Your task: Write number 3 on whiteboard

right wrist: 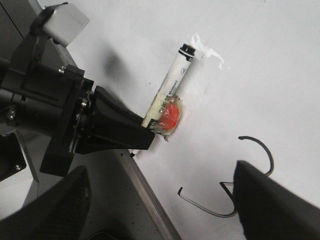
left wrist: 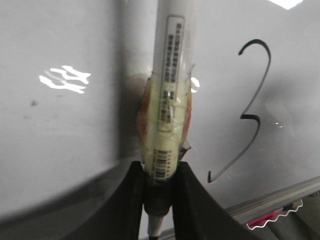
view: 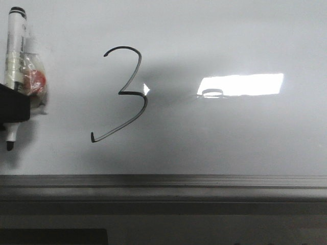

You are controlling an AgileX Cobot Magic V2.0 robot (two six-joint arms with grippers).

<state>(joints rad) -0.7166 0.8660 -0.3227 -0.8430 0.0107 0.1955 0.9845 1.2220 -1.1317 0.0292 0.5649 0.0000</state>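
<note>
The whiteboard point(view: 230, 148) fills most of the front view, with a thin black number 3 point(view: 134, 92) drawn left of its middle. My left gripper point(view: 13, 107) is at the far left, shut on a white marker point(view: 14, 46) wrapped in tape with an orange patch. The marker's dark tip point(view: 9, 145) points down at the board, left of the digit's tail. In the left wrist view the marker point(left wrist: 167, 100) sits clamped in the left gripper point(left wrist: 159, 185), with the number 3 point(left wrist: 250, 117) beside it. My right gripper point(right wrist: 165, 210) hangs open above the number 3 point(right wrist: 211, 212), holding nothing.
A grey metal edge strip point(view: 163, 181) runs along the board's near side, with a dark band point(view: 163, 204) beyond it. A bright rectangular glare point(view: 240, 84) lies right of the digit. A pink-edged object point(left wrist: 265, 219) lies just past the strip.
</note>
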